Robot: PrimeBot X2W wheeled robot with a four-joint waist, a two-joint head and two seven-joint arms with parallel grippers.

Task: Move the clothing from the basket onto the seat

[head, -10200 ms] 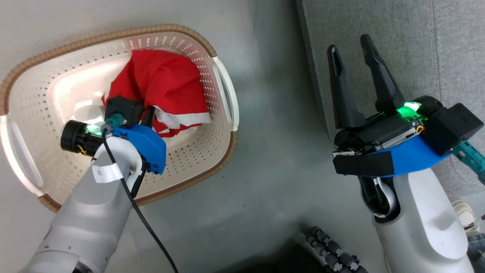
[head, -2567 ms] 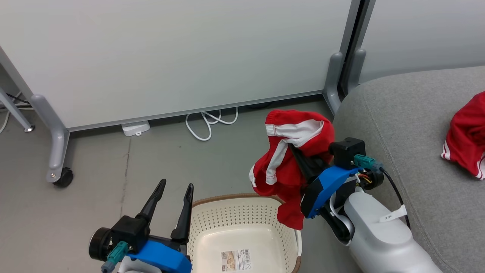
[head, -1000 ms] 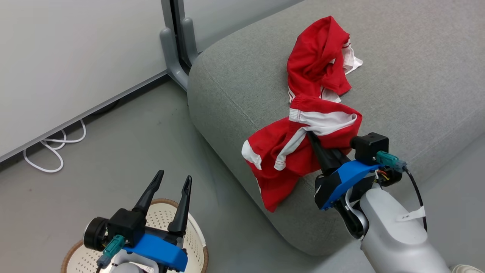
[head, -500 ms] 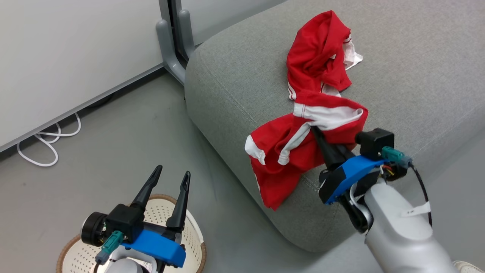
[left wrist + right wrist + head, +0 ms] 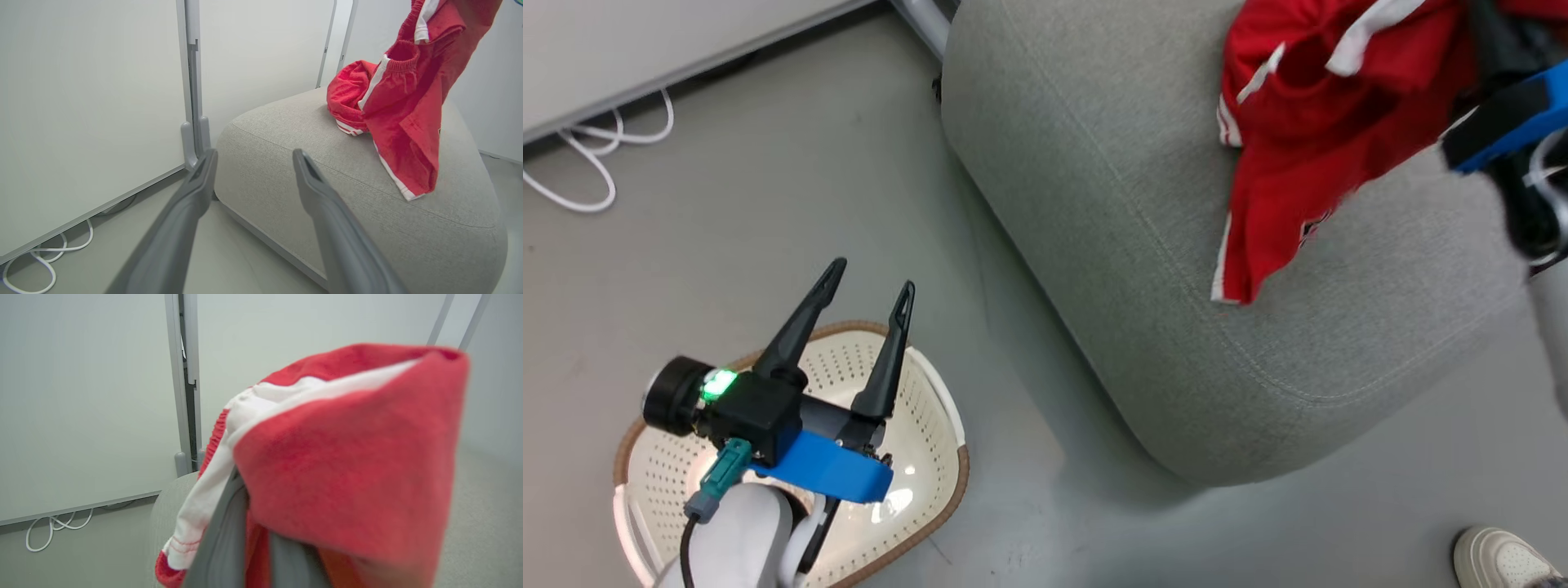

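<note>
A large light grey fabric sofa (image 5: 1111,204) with rounded edges carries one bright red, white-striped sports garment (image 5: 347,98), crumpled on its cushion. A second red garment (image 5: 1307,122) with white trim hangs above the sofa's near end (its lower hem close to the upholstery), pinched between the nearly closed dark fingers of the right tool (image 5: 255,522). A cream perforated plastic basket (image 5: 935,425) with a brown rim sits on the floor off the sofa's corner. The left tool (image 5: 872,276) hovers over it, fingers spread wide and holding nothing.
</note>
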